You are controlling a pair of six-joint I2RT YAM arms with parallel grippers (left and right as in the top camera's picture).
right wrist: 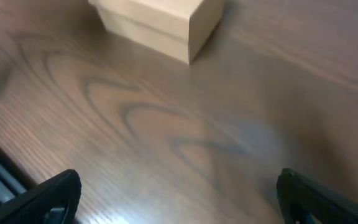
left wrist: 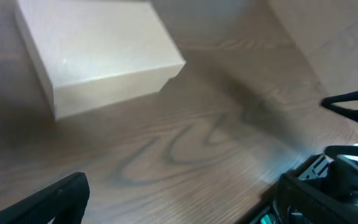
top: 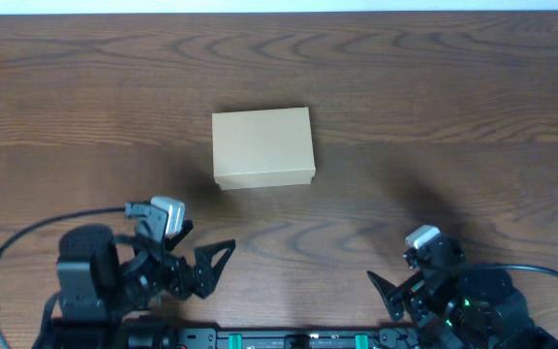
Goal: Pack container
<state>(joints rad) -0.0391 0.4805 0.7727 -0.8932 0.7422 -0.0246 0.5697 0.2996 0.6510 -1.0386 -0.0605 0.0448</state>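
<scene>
- The container (top: pixel 263 147) is not at the left of the overhead frame. The lower left there holds only my left gripper (left wrist: pixel 180 200), jaws released and spread wide, nothing between them, well apart from the box.
- At the centre, a little left of middle, the container sits flat on the wooden table (top: pixel 473 107) with its flap lid down. It touches nothing else.
- At the lower right, my right gripper (right wrist: pixel 179 196) is raised over bare wood, jaws likewise released and empty, and the box is only in the upper left of its wrist view.
- My worry is the shut lid. A finger prying at the flap could shove the light box across the smooth wood, since nothing braces it.
- I see nothing to pack in any view, so reaching in now risks a wasted or blind move.
</scene>
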